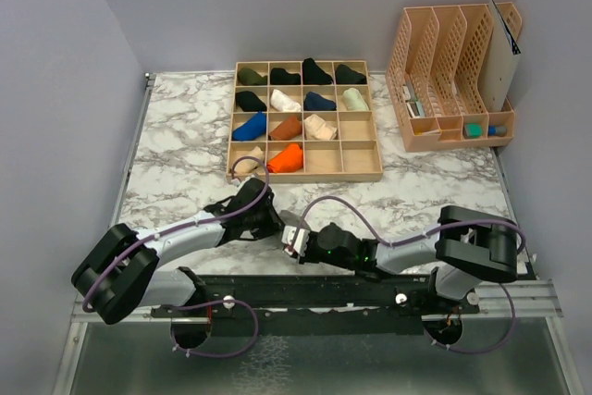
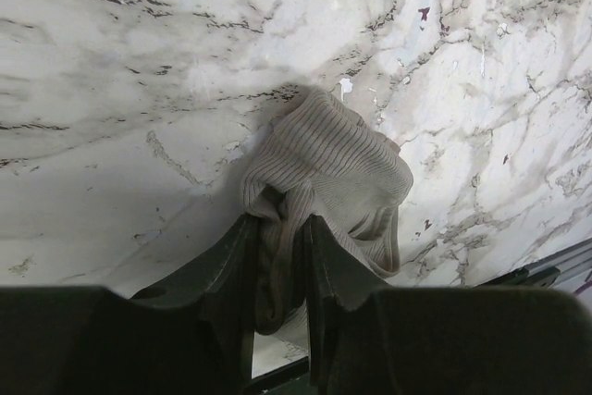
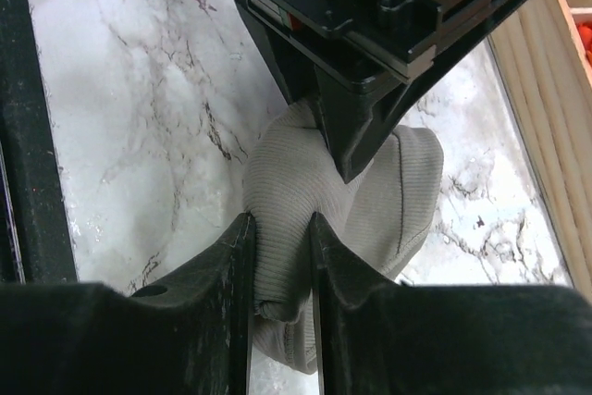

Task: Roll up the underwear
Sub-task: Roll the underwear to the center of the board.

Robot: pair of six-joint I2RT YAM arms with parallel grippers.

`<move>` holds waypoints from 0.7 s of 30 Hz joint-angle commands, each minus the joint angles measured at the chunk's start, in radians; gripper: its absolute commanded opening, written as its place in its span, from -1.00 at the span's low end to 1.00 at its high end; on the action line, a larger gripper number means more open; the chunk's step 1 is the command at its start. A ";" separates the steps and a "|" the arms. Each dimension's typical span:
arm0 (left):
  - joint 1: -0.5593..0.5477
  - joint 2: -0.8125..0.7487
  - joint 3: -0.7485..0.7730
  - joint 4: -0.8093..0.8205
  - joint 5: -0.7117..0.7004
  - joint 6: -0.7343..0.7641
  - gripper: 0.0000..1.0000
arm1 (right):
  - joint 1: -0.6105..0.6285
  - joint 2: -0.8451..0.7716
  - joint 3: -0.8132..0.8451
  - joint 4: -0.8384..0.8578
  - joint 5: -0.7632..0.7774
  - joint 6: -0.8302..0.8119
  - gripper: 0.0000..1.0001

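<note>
**Two-arm pinch on one garment.** We see both arms meeting over the near middle of the marble table (image 1: 176,182), just in front of the wooden tray (image 1: 305,177). The underwear (image 2: 333,164) (the plain pale beige, ribbed piece) lies bunched on the table between them. In the left wrist view, the left gripper (image 2: 282,228) has its fingers pressed onto a fold at the garment's near edge, and cloth fills the narrow gap between them. In the right wrist view, the right gripper (image 3: 280,228) likewise pinches a ridge of the same cloth, and the left arm's fingers meet the bundle from above, close to the right fingertips. The tray holds rolled garments (image 1: 287,127) in several compartments, and a peach file rack (image 1: 444,71) stands to its right, apart from it
</note>
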 commanded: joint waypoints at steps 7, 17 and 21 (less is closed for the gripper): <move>0.011 -0.104 -0.037 -0.100 -0.030 0.014 0.00 | -0.190 0.026 -0.048 0.082 -0.491 0.432 -0.99; 0.017 -0.328 -0.127 -0.090 -0.080 -0.015 0.43 | -0.318 0.165 -0.045 0.269 -0.686 0.806 -0.99; 0.017 -0.424 -0.181 -0.069 -0.057 -0.027 0.47 | -0.363 0.237 -0.092 0.419 -0.676 0.946 -0.99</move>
